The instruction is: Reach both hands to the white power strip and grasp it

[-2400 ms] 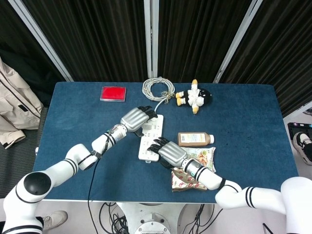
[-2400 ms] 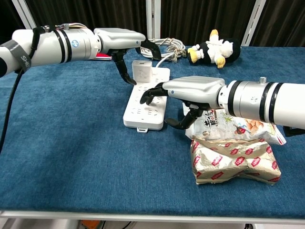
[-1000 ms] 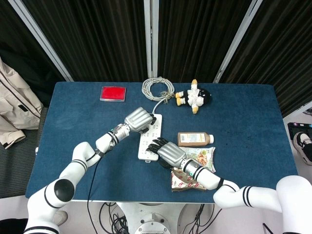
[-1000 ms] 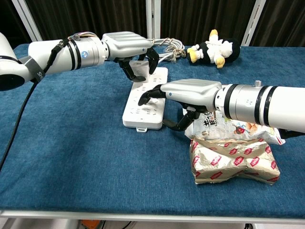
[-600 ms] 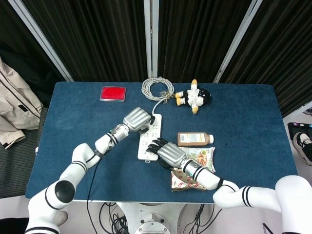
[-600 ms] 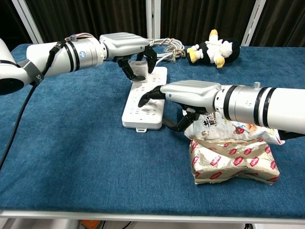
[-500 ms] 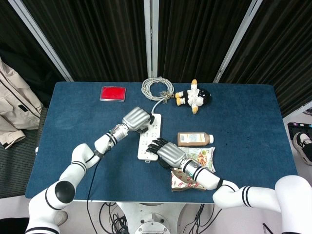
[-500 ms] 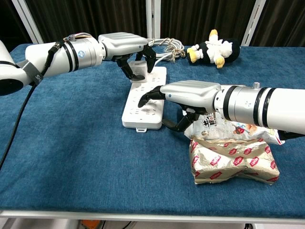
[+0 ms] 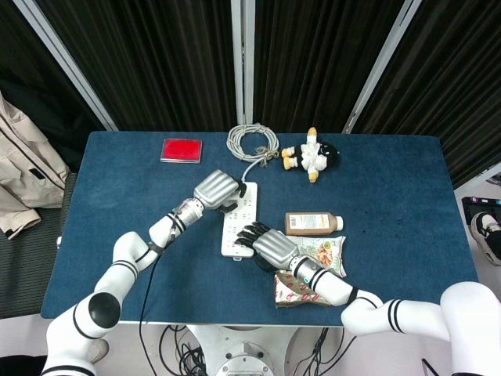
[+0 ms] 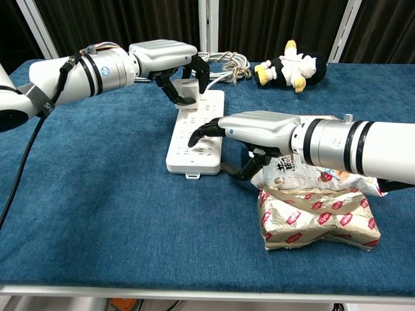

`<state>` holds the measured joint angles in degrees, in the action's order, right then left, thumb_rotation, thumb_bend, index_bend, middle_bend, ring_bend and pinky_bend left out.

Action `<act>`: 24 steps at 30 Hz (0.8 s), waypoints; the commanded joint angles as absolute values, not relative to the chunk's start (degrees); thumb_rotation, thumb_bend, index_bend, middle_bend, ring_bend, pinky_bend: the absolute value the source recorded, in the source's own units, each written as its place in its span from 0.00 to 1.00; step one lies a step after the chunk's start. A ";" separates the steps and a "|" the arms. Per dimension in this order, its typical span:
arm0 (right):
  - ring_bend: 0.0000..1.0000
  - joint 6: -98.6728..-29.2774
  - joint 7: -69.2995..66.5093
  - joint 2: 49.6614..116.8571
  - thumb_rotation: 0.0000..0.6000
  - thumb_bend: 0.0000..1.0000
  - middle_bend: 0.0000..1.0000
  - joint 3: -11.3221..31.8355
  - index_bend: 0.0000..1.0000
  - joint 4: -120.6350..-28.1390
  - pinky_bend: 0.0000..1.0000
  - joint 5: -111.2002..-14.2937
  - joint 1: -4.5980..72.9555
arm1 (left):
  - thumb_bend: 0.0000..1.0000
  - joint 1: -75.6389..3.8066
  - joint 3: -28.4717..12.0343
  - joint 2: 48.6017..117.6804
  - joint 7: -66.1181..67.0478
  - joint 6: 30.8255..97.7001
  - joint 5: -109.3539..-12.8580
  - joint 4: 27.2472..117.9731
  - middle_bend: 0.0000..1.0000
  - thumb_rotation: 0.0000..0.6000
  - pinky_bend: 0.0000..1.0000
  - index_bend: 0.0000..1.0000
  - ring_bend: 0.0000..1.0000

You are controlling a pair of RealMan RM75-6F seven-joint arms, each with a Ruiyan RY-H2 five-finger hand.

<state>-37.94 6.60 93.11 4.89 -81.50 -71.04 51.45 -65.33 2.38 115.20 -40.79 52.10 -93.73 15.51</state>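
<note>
Across the blue table point(image 9: 391, 196) the arms come in from the near edge; the strip point(image 9: 239, 222) lies near the middle, lengthwise toward the far edge, and each hand takes one end of it. That strip, long and white with its sockets facing up, is flat on the cloth; its cable runs back to a coil point(image 9: 253, 142) by the far edge, so any lift would, I judge, have to allow for that tether. At the far end the left hand point(image 10: 170, 59) arches over the strip with dark fingers curled down around the white adapter point(image 10: 187, 92) plugged in there; they have closed on it. At the near end the right hand point(image 10: 254, 131) lies palm-down along the strip's right edge, fingertips point(image 10: 196, 137) resting on the socket face and the thumb tucked below by the side wall, which looks like a pinch being set and not yet closed. I judge the reach about done and the grasp itself unfinished only on the right. Just right of the strip lie two snack bags point(image 10: 319, 217), close under the right forearm and likely to be nudged if the wrist drops. Beyond them is a brown bottle point(image 9: 313, 224) on its side, then a plush toy point(image 9: 311, 155) near the coil and a red box point(image 9: 182, 150) far left, all clear of the work.
</note>
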 commanded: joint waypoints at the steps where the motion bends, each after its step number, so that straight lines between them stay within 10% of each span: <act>1: 0.00 -38.12 6.42 93.10 1.00 0.51 0.20 4.88 0.18 -81.55 0.01 -71.06 51.33 | 0.52 -65.24 2.46 115.24 -40.81 52.33 -93.76 15.41 0.74 1.00 0.86 0.65 0.72; 13: 0.00 -41.50 4.55 92.31 1.00 0.51 0.20 5.56 0.18 -82.34 0.01 -73.39 50.17 | 0.52 -62.87 -0.94 112.73 -36.93 59.43 -90.59 16.45 0.72 1.00 0.83 0.64 0.67; 24: 0.00 -49.48 3.43 87.28 1.00 0.50 0.20 5.71 0.18 -87.44 0.01 -78.98 47.12 | 0.39 -57.62 -2.28 108.91 -26.37 52.52 -86.44 24.14 0.45 1.00 0.39 0.38 0.32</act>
<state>-48.39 3.48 88.37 5.72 -86.42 -78.13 47.82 -58.88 -1.35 109.63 -28.01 52.71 -87.78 22.57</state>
